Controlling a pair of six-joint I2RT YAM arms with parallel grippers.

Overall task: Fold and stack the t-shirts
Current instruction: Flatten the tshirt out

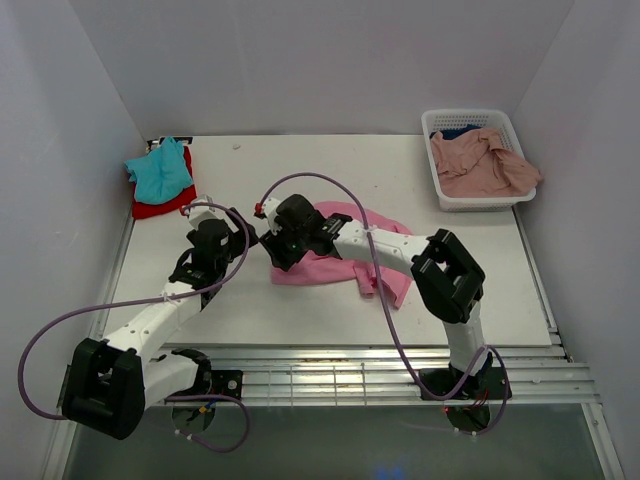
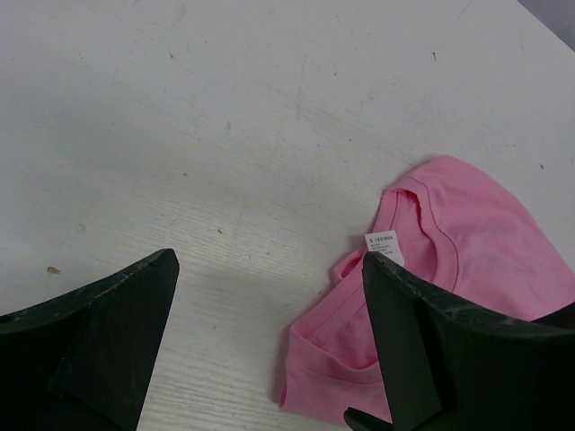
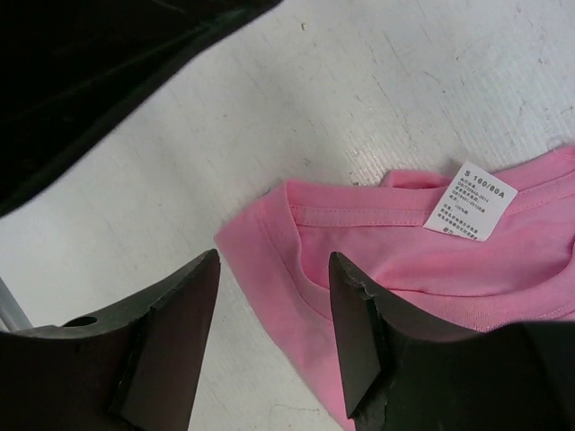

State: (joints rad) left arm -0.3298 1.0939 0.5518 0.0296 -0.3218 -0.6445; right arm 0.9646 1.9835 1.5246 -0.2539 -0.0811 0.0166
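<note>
The 2 arms bend in toward the pink shirt [image 2: 485, 233]. The left gripper [image 2: 269, 260] hangs spread wide and the right gripper [image 3: 274, 260] part open, both holding nothing.

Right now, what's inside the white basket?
A crumpled salmon-pink t-shirt fills the basket, with dark blue cloth peeking behind it. Anything underneath is covered.

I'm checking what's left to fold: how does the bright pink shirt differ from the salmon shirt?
The bright pink shirt lies loosely spread on the table; the salmon shirt is bunched in the white basket, draping over its rim. The bright pink shirt is vivid, the salmon shirt muted. Both are unfolded.
</note>
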